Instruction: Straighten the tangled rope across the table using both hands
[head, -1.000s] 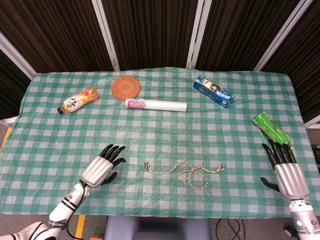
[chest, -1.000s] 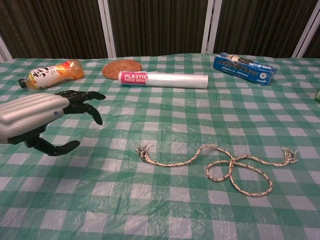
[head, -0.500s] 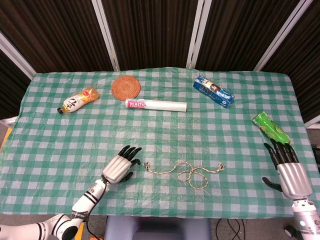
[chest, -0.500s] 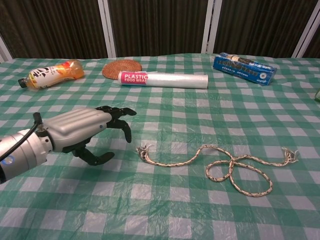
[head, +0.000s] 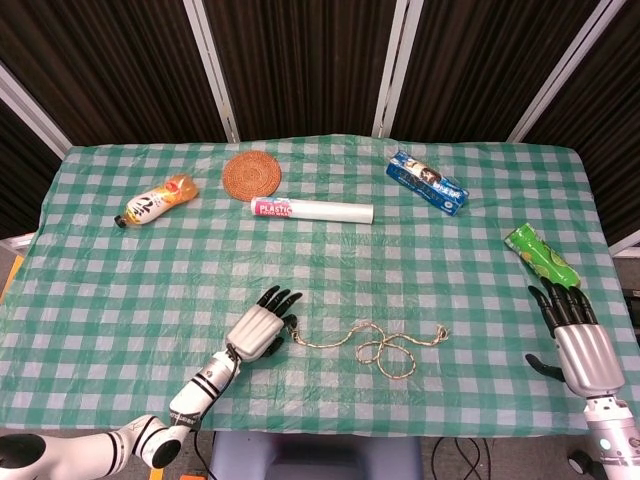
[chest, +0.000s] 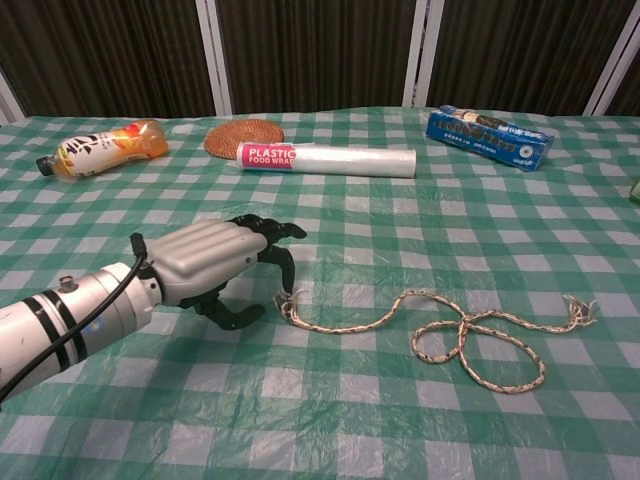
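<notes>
A table covered with a green-and-white checked cloth (head: 120, 300) is seen in front of dark slatted panels. The rope (head: 368, 343) is found low in the centre of the head view, lying in a wavy line with overlapping loops toward its right part and frayed ends at both sides; in the chest view the rope (chest: 440, 330) runs from the middle toward the right edge.

The left hand (head: 261, 327) is positioned at the lower centre-left of the head view, just beside the rope's left frayed end. In the chest view, the left hand (chest: 215, 268) is shown with fingers curved downward and apart, thumb below, nothing being held; the fingertips (chest: 285, 250) are poised just above the rope end, and whether contact is made cannot be told.

The right hand (head: 577, 335) is seen at the lower right edge of the head view, fingers spread and empty, well apart from the rope and near a green packet (head: 541, 259).

Along the upper part of the table are placed an orange bottle (head: 156, 200), a round woven coaster (head: 250, 174), a plastic wrap roll (head: 312, 210) and a blue box (head: 427, 183).
</notes>
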